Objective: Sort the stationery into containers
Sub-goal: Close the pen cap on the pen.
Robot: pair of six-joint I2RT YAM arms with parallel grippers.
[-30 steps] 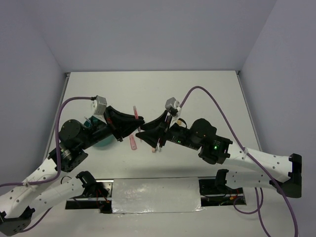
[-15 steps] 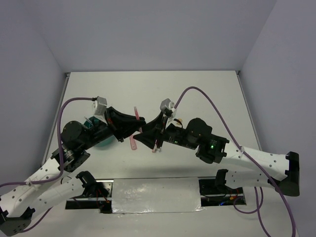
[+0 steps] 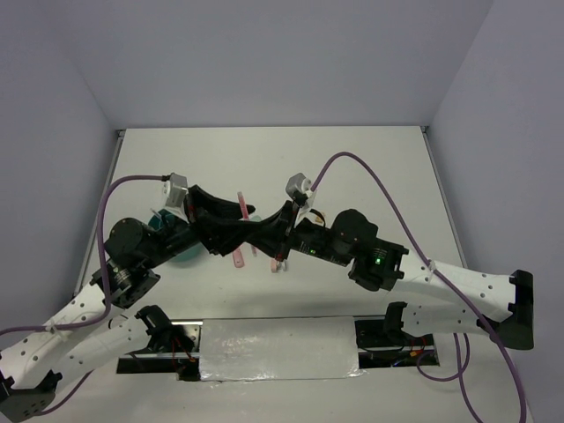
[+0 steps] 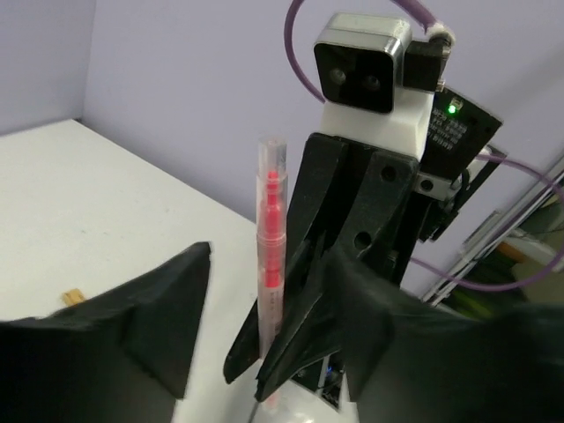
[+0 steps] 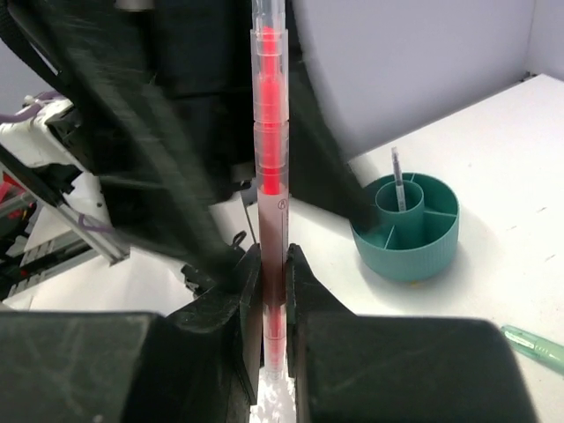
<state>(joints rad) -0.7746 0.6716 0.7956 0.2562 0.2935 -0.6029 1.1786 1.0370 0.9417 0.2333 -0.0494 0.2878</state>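
Table [image 3: 352, 167]: white, matte.
Walls [image 3: 264, 62]: pale lavender, closing in three sides.
Right gripper [image 5: 273, 275]: clamped on the pink pen [image 5: 269, 132], which is upright above the table.
Left gripper [image 4: 269, 264]: fingers apart, flanking the pink pen.
Organizer [image 5: 414, 251]: teal, on the table.

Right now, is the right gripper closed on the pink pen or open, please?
Shut: the right gripper squeezes the pink pen between its fingers, no gap visible.
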